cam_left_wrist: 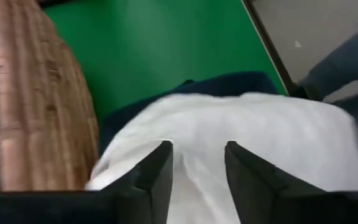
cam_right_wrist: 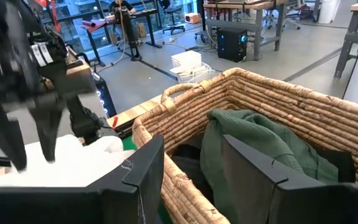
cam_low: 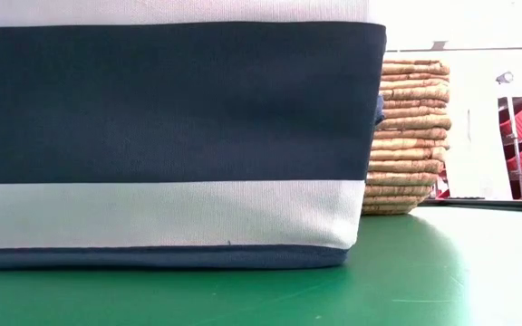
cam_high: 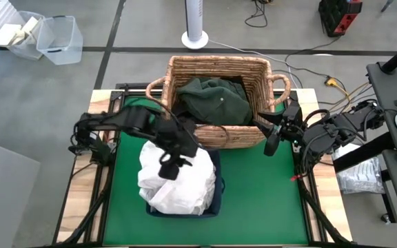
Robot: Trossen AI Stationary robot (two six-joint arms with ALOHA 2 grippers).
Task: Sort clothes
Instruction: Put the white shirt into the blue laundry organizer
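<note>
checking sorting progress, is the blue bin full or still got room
Full: white clothes are heaped above the rim of the navy bin, hiding most of its opening. The left hand hovers open just over the heap.

The navy bin (cam_low: 170, 127) fills the low view, cut off at the top and left, hiding both arms and most of the wicker basket (cam_low: 410, 136). Black garments (cam_high: 185, 110) under the green garment (cam_high: 216, 100) barely show.

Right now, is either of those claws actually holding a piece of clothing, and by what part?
No. The left gripper hangs open just above the white clothes piled in the blue bin. The right gripper is open beside the wicker basket, empty.
</note>
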